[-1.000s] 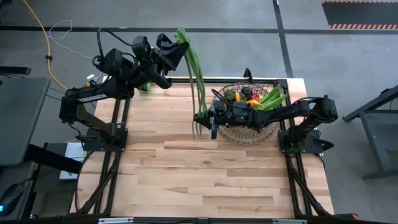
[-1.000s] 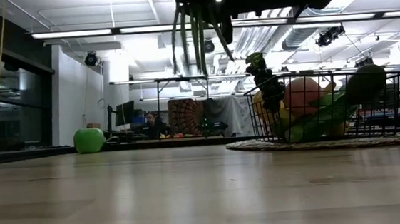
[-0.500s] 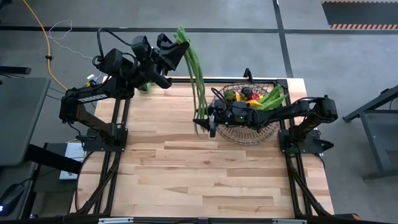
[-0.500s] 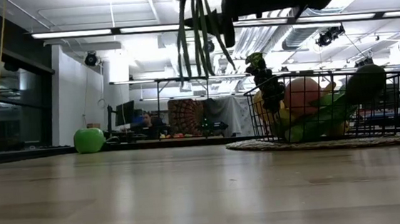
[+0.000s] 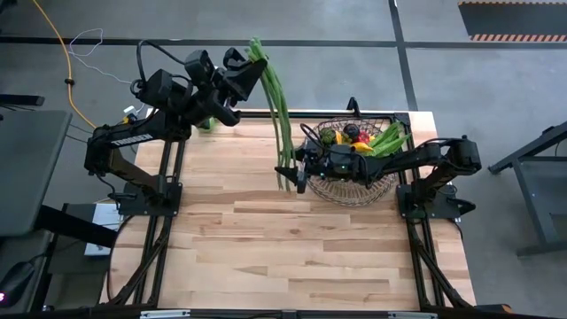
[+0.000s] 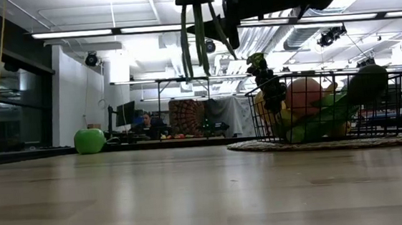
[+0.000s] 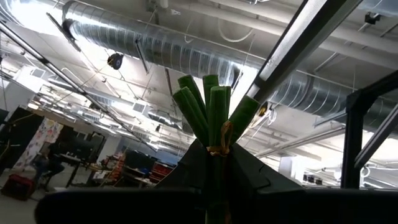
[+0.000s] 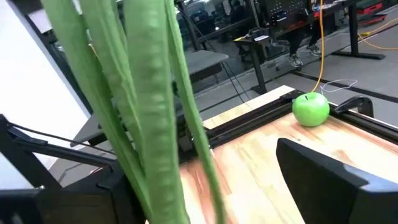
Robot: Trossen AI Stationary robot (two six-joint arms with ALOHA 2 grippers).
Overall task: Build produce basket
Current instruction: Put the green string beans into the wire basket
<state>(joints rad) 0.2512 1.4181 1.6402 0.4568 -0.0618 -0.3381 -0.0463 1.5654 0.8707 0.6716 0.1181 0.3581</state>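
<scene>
Above the table [image 5: 266,239], right jaws have released—long green beans [image 5: 282,115] hang.

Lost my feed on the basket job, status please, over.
Left gripper shut on long green beans, held high. Right gripper open at their hanging ends. Basket part filled; green apple still out. Nothing blocking.

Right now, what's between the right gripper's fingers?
The long green beans hang between the open fingers of the right gripper, shown in the right wrist view. The left gripper clamps their tied top end.
</scene>
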